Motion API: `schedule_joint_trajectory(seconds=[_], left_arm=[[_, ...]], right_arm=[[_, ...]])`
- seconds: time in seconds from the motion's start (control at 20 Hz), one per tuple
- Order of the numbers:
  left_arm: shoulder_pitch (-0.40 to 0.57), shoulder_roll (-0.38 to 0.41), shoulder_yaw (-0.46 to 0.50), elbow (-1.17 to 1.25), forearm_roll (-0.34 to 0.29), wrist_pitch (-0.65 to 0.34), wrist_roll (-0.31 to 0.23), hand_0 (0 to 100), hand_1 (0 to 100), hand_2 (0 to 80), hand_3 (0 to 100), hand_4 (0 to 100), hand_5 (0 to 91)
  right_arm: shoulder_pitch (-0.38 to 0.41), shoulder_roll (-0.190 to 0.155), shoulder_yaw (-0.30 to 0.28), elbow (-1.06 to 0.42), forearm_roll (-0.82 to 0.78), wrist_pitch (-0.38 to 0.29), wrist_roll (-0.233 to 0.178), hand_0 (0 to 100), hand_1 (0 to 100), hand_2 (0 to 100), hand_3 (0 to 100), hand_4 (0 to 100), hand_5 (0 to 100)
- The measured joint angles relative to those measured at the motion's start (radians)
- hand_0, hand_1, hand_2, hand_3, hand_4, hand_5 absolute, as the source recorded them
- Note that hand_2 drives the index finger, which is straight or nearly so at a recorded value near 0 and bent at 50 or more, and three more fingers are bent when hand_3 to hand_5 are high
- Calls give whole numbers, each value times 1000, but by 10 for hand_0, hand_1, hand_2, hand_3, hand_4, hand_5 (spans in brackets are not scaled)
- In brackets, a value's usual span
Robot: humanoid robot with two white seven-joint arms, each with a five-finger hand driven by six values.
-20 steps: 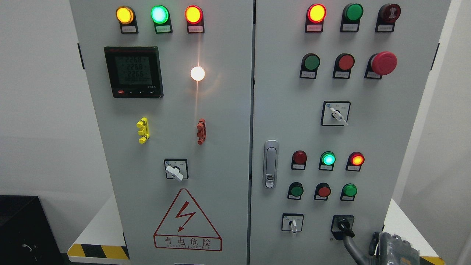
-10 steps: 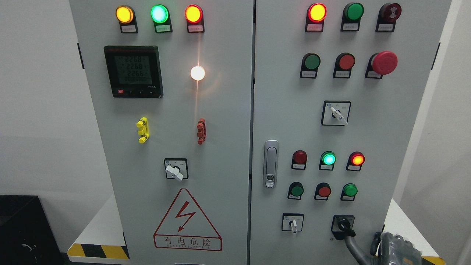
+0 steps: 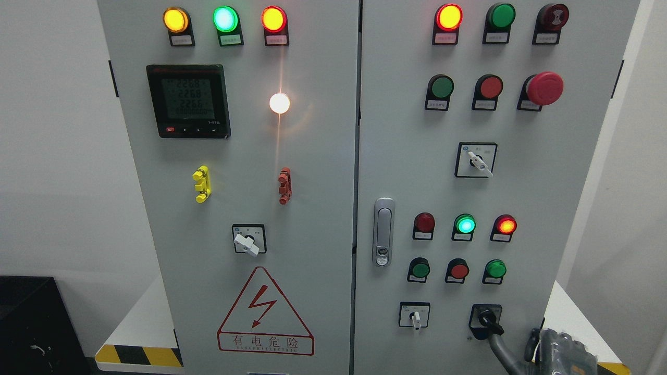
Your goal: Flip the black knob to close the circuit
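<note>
On the grey metal cabinet (image 3: 312, 156), a small white-handled selector switch (image 3: 415, 319) sits just left of the black knob (image 3: 489, 321) — low on the right door. A grey finger (image 3: 499, 348) of the right hand (image 3: 560, 354) touches the knob from below — grip unclear.

Right hand (image 3: 557, 350) low at the bottom right corner (one finger (image 3: 501, 348) extended upward)

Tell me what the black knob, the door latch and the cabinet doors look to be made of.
Black knob: likely moulded plastic, dull black with only a faint sheen.
Door latch: looks like metal, chrome or satin plated; it is silver with bright highlights along its rim.
Cabinet doors: probably painted sheet steel, a flat, even light-grey coat that softly reflects the white lamp.
</note>
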Motion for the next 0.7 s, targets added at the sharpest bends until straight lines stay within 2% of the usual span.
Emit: schedule_joint_trajectory(seconds=[0.2, 0.7], left_arm=[[0, 0, 0, 0, 0, 0, 0, 120, 556, 0, 0, 0, 0], [0, 0, 0, 0, 0, 0, 0, 120, 556, 0, 0, 0, 0]], right_arm=[[13, 0, 20, -5, -2, -1, -15, 0, 0, 852, 1000, 885, 942], [47, -1, 73, -19, -2, -11, -14, 0, 0, 843, 1000, 881, 940]])
